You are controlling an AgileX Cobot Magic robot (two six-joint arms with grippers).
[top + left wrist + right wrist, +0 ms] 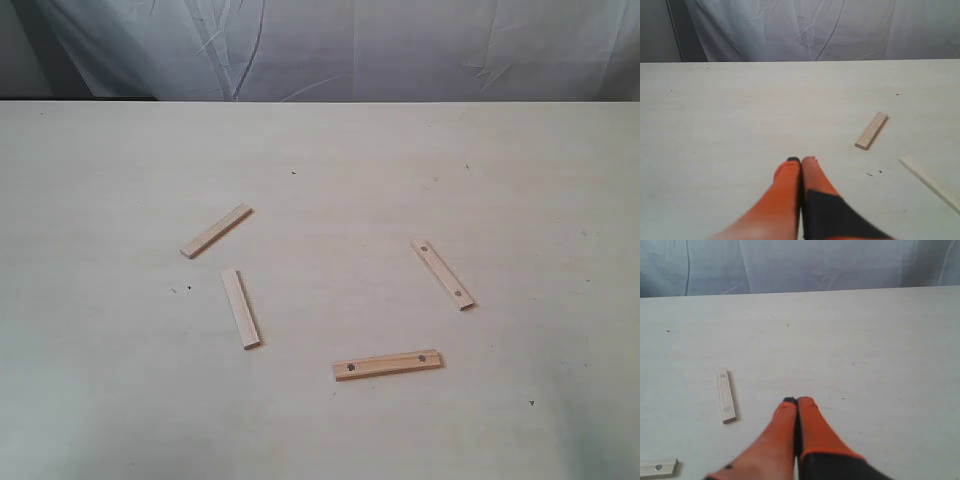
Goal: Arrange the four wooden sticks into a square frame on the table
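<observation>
Four wooden sticks lie apart on the table [120,400]. On the left are two plain sticks: one slanted [216,230] and one nearly lengthwise [240,308]. On the right are two sticks with holes: one slanted [442,273] and one crosswise near the front [387,365]. No square frame is formed. Neither gripper shows in the exterior view. My left gripper [801,161] is shut and empty, with the plain sticks [871,130] [931,182] off to its side. My right gripper [797,401] is shut and empty too, beside a holed stick [725,395]; another holed stick [657,468] shows at the frame edge.
A wrinkled white cloth backdrop [350,45] hangs behind the table's far edge. A few tiny dark specks [181,290] mark the pale surface.
</observation>
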